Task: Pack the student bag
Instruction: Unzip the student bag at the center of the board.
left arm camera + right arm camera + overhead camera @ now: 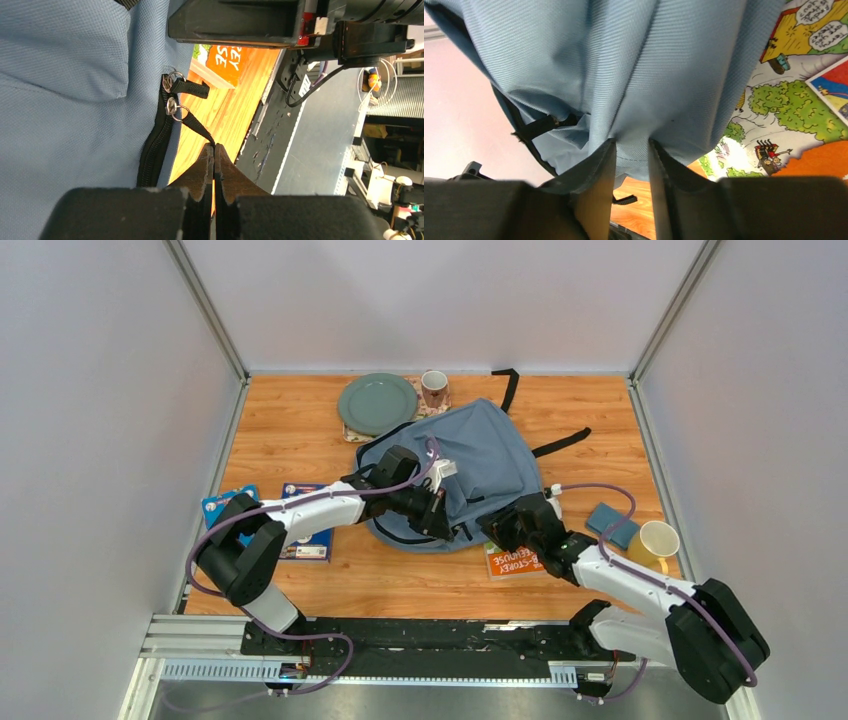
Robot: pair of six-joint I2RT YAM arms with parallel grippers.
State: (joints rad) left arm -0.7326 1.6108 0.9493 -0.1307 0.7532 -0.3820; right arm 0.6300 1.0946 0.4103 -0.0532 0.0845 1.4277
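Bag (pixel 480 455) lies flat on the table (pixel 300 440), a little right of centre, within reach of both arms. On its near-left side the left gripper (pixel 436 512) has its fingers pressed together on a black zip pull (pixel 197 127), the tab running straight into the tips. A second pull hangs just beside it at the end of the zip (pixel 152 155). Further right, the right gripper (pixel 500 525) sits at the bag's near edge. Its fingers (pixel 599 170) are a little apart and empty, with the blue fabric just beyond their tips. Just beside it an orange book (pixel 515 562) lies partly under the bag.

The step in hand looks like unzipping. To do it well, I judge the right gripper should keep the fabric taut while the left draws the pull along the line of the zip. It should follow the curve rather than tug outward, so the teeth part and the bag does not slide.

The bag's long axis runs from near-left to far-right. Its zipped end points towards the arms, and the straps (pixel 510 388) trail off at the far right
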